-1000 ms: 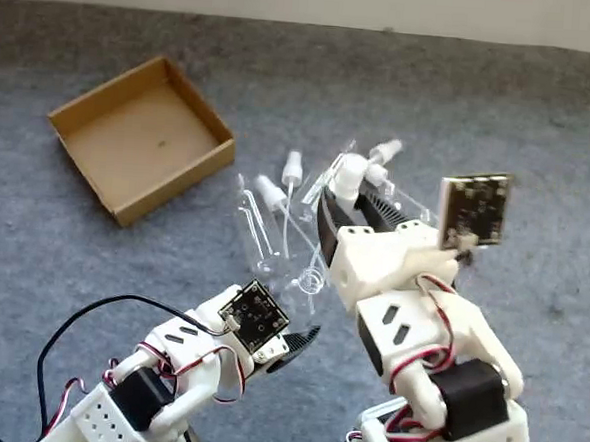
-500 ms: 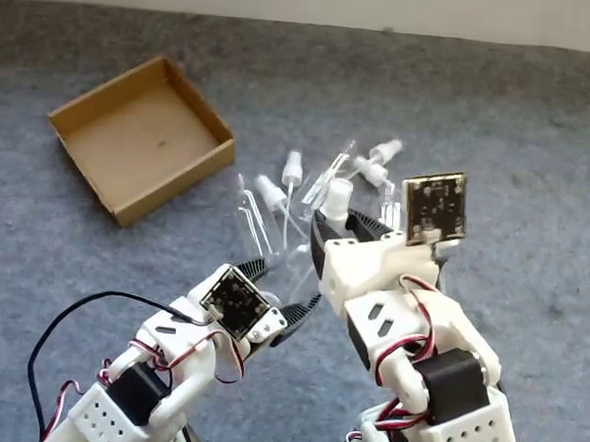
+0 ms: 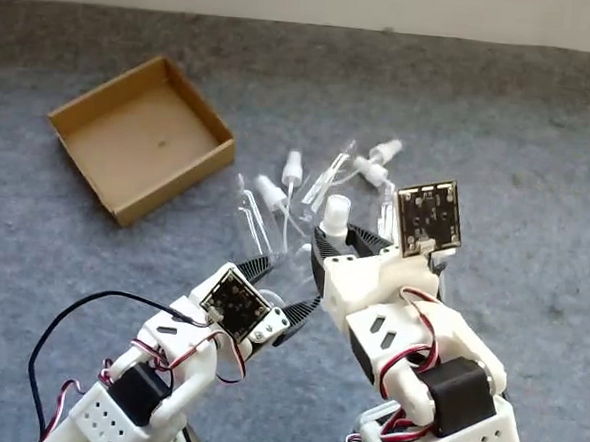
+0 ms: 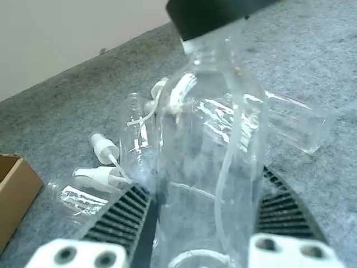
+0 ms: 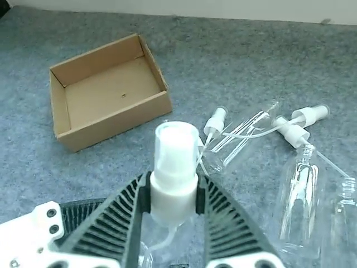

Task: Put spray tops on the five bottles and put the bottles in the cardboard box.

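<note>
My left gripper point(image 4: 206, 215) is shut on a clear bottle point(image 4: 209, 145), which it holds upright off the carpet. A thin dip tube runs down inside that bottle. At the bottle's neck is a white spray top point(image 5: 174, 164) with my right gripper point(image 5: 174, 195) shut on it. In the high view the two grippers meet near the middle: the left gripper point(image 3: 279, 292) is lower, and the right gripper point(image 3: 346, 246) holds the spray top point(image 3: 335, 215) just above it. The cardboard box point(image 3: 140, 136) lies open at the far left.
Loose clear bottles point(image 3: 255, 224) point(image 5: 298, 190) and white spray tops point(image 3: 292, 166) point(image 3: 385, 149) point(image 5: 309, 114) lie scattered on the grey carpet between the box point(image 5: 106, 92) and the grippers. A black cable point(image 3: 79, 318) loops beside the left arm's base.
The right gripper has drawn back toward the arms with the spray top. The left gripper has come up and forward with the bottle, so the two now meet.
</note>
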Tool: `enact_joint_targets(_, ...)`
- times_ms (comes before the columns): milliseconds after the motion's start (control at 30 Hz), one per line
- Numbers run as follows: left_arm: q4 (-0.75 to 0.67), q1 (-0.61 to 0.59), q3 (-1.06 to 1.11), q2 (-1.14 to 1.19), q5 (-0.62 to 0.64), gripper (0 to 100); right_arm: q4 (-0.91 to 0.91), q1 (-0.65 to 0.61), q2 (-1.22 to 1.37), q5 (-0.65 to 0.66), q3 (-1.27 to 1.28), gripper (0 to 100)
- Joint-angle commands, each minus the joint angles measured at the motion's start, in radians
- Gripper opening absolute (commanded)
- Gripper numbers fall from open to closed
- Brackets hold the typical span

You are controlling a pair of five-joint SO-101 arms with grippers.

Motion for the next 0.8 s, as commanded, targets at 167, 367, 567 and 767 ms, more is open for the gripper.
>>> enact_joint_targets(167,-0.043,-0.019,0.019,-0.015,0.000,11,0.087,-0.030,0.001,0.014,-0.001,11.7)
enact_joint_targets(367,-0.043,-0.019,0.019,-0.016,0.000,11,0.091,-0.028,0.001,0.014,-0.001,12.4)
enact_joint_targets(567,-0.043,-0.021,0.019,-0.016,0.000,11,0.099,-0.028,0.001,0.014,-0.035,12.4)
enact_joint_targets(767,-0.066,-0.088,0.019,-0.016,0.002,11,0.206,-0.030,0.001,0.034,-0.166,12.7)
